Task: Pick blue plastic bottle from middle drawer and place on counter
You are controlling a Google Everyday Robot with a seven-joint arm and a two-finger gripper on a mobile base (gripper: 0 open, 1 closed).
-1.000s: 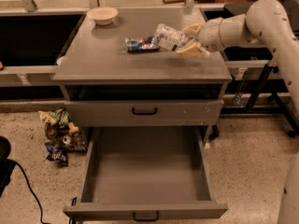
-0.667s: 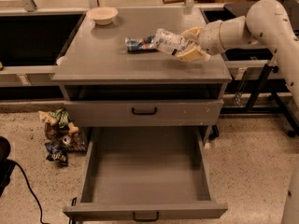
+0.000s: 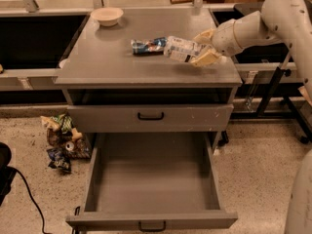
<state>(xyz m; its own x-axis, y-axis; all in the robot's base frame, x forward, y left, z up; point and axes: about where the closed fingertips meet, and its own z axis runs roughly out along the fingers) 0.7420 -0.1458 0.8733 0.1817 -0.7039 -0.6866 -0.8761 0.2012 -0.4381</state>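
Note:
The blue plastic bottle [image 3: 181,49] is clear with a pale blue-and-white label. It lies on its side just above the right part of the counter [image 3: 112,57]. My gripper [image 3: 204,47] comes in from the right and is shut on the bottle's right end, its cream fingers [image 3: 205,58] above and below it. The middle drawer [image 3: 152,179] is pulled fully out below and shows a bare grey floor.
A crumpled blue-and-white foil packet [image 3: 147,46] lies on the counter just left of the bottle. A pale bowl [image 3: 107,16] sits at the counter's back left. The upper handled drawer [image 3: 150,117] is closed. Snack packets [image 3: 62,141] litter the floor at left.
My gripper and the bottle have shifted slightly toward the front of the counter. The packet, bowl and drawers have not moved.

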